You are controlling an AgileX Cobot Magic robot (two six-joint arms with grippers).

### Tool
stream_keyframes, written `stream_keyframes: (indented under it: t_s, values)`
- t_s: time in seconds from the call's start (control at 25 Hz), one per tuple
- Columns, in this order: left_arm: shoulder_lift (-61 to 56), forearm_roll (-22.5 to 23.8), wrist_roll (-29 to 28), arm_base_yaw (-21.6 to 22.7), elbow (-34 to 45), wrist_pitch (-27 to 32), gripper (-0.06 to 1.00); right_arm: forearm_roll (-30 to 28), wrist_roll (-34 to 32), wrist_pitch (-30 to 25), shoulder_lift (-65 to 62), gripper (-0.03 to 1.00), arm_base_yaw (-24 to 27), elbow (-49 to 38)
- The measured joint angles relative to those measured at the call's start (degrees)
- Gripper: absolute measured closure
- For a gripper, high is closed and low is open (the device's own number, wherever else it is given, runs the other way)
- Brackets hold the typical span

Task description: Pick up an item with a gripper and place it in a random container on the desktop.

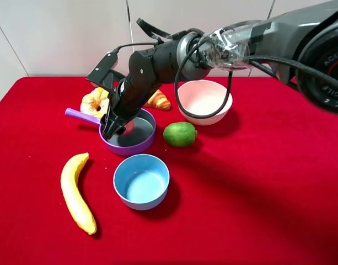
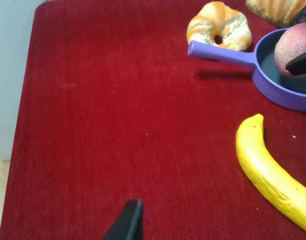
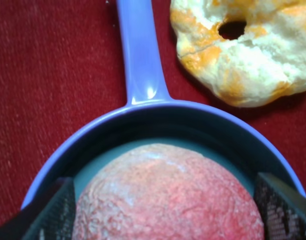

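- Peach (image 3: 167, 195), pinkish-red with pale mottling, fills the lower half of the right wrist view, and its underside is cut off by the frame edge.
- Right gripper (image 1: 112, 130) is clamped on the peach. Its black fingers (image 3: 48, 212) press against the fruit's two flanks, and only their tips show in the wrist view.
- In the high view the gripper and its arm cover the peach almost completely, at centre left of the frame.
- The peach is inside the purple pan (image 1: 130, 150), over the grey floor. Whether it rests on that floor or hangs just above it cannot be told.
- The pan's handle (image 1: 80, 115) points toward the left of the high view, just below a ring-shaped pastry (image 1: 95, 102).
- A croissant (image 1: 158, 100) lies behind the pan, partly hidden by the arm.
- A green lime (image 1: 180, 134) sits just right of the pan on the red desktop (image 1: 257, 193).
- A pink bowl (image 1: 202, 95) stands at upper centre, with a black cable looping across its front.
- A blue bowl (image 1: 141, 203) stands below the pan, and a banana (image 1: 76, 193) lies at lower left.
- Left gripper (image 2: 127, 222) shows only one dark fingertip over bare cloth, so I cannot tell how its jaws stand. That arm does not appear in the high view.
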State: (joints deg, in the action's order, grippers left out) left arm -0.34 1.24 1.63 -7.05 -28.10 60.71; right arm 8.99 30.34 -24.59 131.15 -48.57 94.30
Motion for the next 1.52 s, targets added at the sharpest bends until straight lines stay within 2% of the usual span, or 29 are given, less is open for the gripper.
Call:
stream_keyframes:
  t_s: [0.64,0.8,0.88,1.52]
  values:
    - [0.00,0.00,0.00,0.00,0.00,0.00,-0.04,0.21,0.28,-0.32,0.24,0.44,0.00,0.00]
    - [0.00,0.00,0.00,0.00,0.00,0.00,-0.04,0.43,0.32,-0.32,0.24,0.31,0.00,0.00]
    - [0.00,0.00,0.00,0.00,0.00,0.00,-0.04,0.50,0.32,-0.32,0.24,0.29,0.00,0.00]
    - [0.00,0.00,0.00,0.00,0.00,0.00,-0.04,0.65,-0.24,-1.87,-0.65,0.27,0.00,0.00]
